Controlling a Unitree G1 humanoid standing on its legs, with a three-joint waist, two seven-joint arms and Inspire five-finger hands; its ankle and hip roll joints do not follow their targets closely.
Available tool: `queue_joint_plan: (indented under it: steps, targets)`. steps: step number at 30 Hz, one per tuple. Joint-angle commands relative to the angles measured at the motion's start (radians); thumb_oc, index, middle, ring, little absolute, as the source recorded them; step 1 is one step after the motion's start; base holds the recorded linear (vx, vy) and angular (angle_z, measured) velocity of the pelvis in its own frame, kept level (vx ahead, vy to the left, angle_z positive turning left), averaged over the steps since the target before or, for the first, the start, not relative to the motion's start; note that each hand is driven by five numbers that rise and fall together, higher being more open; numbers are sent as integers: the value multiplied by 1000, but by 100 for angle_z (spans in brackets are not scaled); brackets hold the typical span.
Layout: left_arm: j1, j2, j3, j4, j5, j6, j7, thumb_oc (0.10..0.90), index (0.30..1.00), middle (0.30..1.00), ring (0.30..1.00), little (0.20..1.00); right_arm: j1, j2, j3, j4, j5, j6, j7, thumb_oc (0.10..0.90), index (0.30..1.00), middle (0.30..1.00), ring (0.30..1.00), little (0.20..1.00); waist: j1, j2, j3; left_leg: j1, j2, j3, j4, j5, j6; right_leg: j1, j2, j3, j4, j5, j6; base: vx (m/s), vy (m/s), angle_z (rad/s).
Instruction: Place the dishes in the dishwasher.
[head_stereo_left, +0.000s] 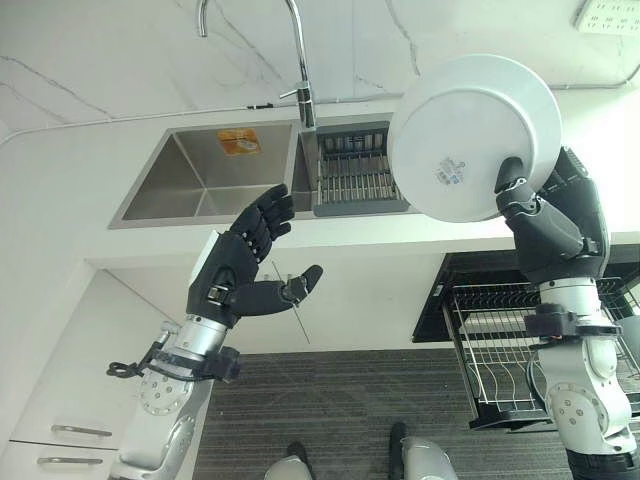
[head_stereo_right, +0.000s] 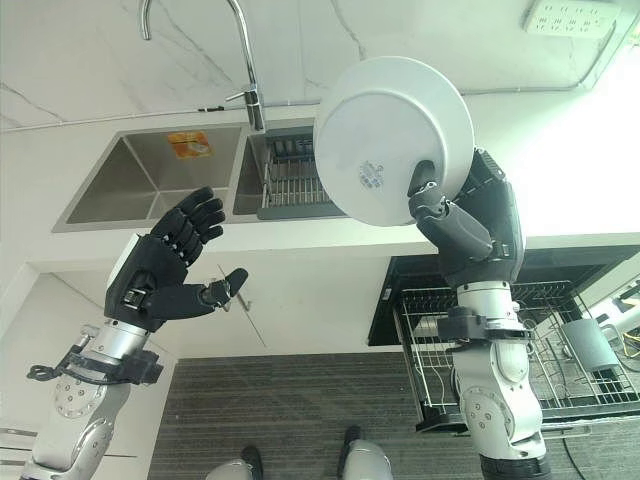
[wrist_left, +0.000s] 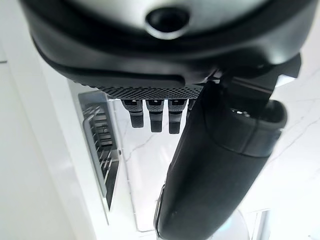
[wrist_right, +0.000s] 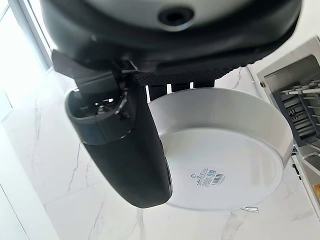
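My right hand (head_stereo_left: 545, 215) holds a white plate (head_stereo_left: 470, 135) up in the air above the counter, its underside with a small label facing me. The thumb presses the plate's lower edge and the fingers sit behind it; the same plate (wrist_right: 225, 165) shows past the thumb in the right wrist view. My left hand (head_stereo_left: 245, 265) is raised in front of the sink (head_stereo_left: 190, 175), fingers spread and straight, holding nothing. The dishwasher (head_stereo_left: 600, 275) stands open below the counter at the right, its lower wire rack (head_stereo_left: 495, 350) pulled out.
A tall tap (head_stereo_left: 300, 60) rises behind the double sink. A dish rack insert (head_stereo_left: 355, 175) sits in the smaller right basin. White cabinet drawers (head_stereo_left: 60, 400) stand at the lower left. A wall socket (head_stereo_left: 610, 15) is at the top right.
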Motion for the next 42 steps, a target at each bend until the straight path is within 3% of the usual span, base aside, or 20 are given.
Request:
queue_joint_plan:
  steps: [1,2,3,4,6,9,13,16,18,22,23,24,26,27,29,31,33,35,37,42]
  targets:
    - [-53,-1,43,-125,-8,-129,10,800,900,900,900,900,-122,-13,-74,-138,8,-123,13,400,300,300,300,300,4,-19,-30,51,-47,-42,111,-158,-19,148,21,32,-81,-140,93,-96,93,-6]
    - [-33,-15,64,-141,-7,-126,15,800,900,900,900,900,-108,-2,-70,-136,35,-124,24,400,300,300,300,300,31,-35,-22,65,-156,-84,111,-174,19,143,11,62,-81,-128,99,-150,117,-21]
    - [-26,-36,79,-144,5,-123,5,800,900,900,900,900,-85,31,-59,-140,56,-135,35,400,300,300,300,300,42,-48,-18,69,-221,-93,111,-183,48,139,4,89,-81,-114,105,-258,208,-73]
    - [-36,-40,73,-132,19,-127,-4,800,900,900,900,900,-73,69,-39,-133,49,-160,35,400,300,300,300,300,37,-47,-14,73,-240,-92,111,-203,71,128,14,111,-81,-95,113,-219,197,-112]
    - [-42,-28,72,-123,19,-122,-6,800,900,900,900,900,-77,97,-20,-131,28,-166,22,400,300,300,300,300,26,-41,-10,85,-245,-106,111,-226,84,103,19,127,-81,-61,133,-158,182,-98]
    - [-32,-6,92,-123,-10,-114,-36,800,900,900,900,900,-30,117,-31,-146,49,-175,43,400,300,300,300,300,8,-57,-3,84,-261,-131,111,-251,96,56,14,150,-81,-3,163,-123,124,-14]
    - [-20,-6,91,-127,7,-113,-52,800,900,900,900,900,19,112,-55,-147,93,-206,89,400,300,300,300,300,-14,-77,28,69,-295,-189,111,-264,119,3,32,189,-81,45,167,-132,111,-7]
    - [-27,9,79,-116,4,-116,-37,800,900,900,900,900,32,118,-52,-151,108,-211,78,400,300,300,300,300,-25,-73,37,65,-299,-197,111,-260,134,5,51,200,-81,55,163,-127,64,-21]
    - [-38,19,67,-122,5,-127,-28,800,900,900,900,900,47,110,-55,-149,121,-232,42,400,300,300,300,300,-41,-56,37,48,-288,-210,111,-246,155,75,97,228,-81,27,137,-162,31,-17]
    - [-79,11,21,-125,49,-115,-3,800,900,900,900,900,33,115,-36,-140,115,-277,39,400,300,300,300,300,-17,-52,26,25,-264,-197,111,-235,169,157,77,189,-81,-30,120,-142,-99,-17]
    - [-102,13,9,-126,55,-95,-12,800,900,900,900,900,28,132,-24,-145,86,-290,42,400,300,300,300,300,3,-62,17,20,-260,-193,111,-236,168,180,32,173,-81,-44,124,-84,-392,-52]
    - [-106,25,8,-133,57,-78,-10,800,900,900,900,900,18,147,-4,-165,64,-280,43,400,300,300,300,300,38,-73,10,25,-238,-170,111,-243,152,173,-75,120,-81,-15,148,-68,-557,-76]
    - [-99,41,27,-136,53,-63,-14,800,900,900,900,900,-10,171,33,-163,24,-263,64,400,300,300,300,300,57,-81,25,59,-187,-126,111,-258,121,113,-187,96,-81,52,190,60,-754,-144]
    - [-86,44,51,-131,47,-61,-15,800,900,900,900,900,-7,167,22,-166,-4,-287,74,400,300,300,300,300,54,-90,33,68,-153,-125,111,-251,108,107,-181,123,-81,30,199,159,-960,-115]
    - [-57,24,56,-117,68,-72,33,800,900,900,900,900,-24,144,5,-138,38,-280,79,400,300,300,300,300,48,-89,30,58,-96,-118,111,-221,77,94,-141,114,-81,-7,194,106,-780,20]
    - [-26,2,48,-94,104,-77,66,800,900,900,900,900,-40,105,-11,-116,40,-233,68,400,300,300,300,300,25,-80,18,23,0,-50,111,-169,20,73,-104,68,-81,-34,154,-15,-479,86]
    - [-4,-3,31,-39,72,-73,49,800,900,900,900,900,-36,64,-40,-99,38,-198,42,400,300,300,300,300,10,-67,15,-4,35,17,111,-136,-6,75,-108,12,-81,-41,143,-49,-199,46]
    - [39,-3,19,19,31,-64,64,800,900,900,900,900,-14,39,-56,-87,68,-163,36,400,300,300,300,300,4,-54,15,-30,43,43,111,-119,-20,82,-123,-28,-81,-43,151,7,12,119]
    - [89,-19,7,137,32,-76,117,800,900,900,900,900,9,61,-42,-61,69,-157,29,400,300,300,300,300,9,-47,12,-35,19,-6,111,-134,-15,94,-131,-23,-81,-47,156,48,127,76]
    - [126,-54,21,380,-8,-16,155,800,900,900,900,900,66,124,-14,-43,70,-126,-28,400,300,300,300,300,16,-56,-13,-24,-1,-12,111,-152,-7,102,-169,-44,-81,-38,176,54,72,-6]
